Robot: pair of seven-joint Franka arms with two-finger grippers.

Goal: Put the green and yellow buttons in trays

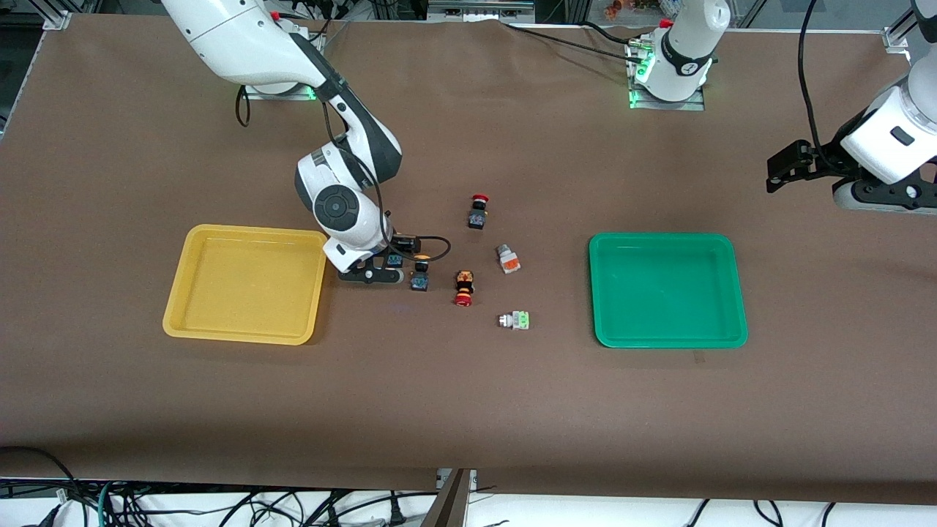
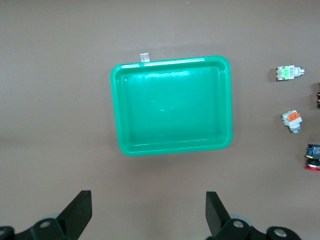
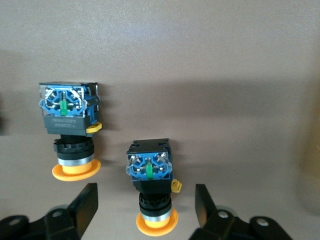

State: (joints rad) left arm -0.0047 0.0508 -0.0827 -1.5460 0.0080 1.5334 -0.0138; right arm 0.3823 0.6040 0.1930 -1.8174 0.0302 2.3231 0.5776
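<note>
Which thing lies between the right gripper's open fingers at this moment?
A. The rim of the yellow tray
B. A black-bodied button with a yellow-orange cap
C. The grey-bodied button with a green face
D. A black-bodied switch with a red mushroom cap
B: the right wrist view shows the right gripper with its fingers apart on either side of a black-bodied button with a yellow-orange cap, lying on the table, not yet clamped.

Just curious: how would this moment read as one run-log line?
right gripper: fingers open around yellow button | left gripper: open, waiting above green tray | yellow tray: no buttons
</note>
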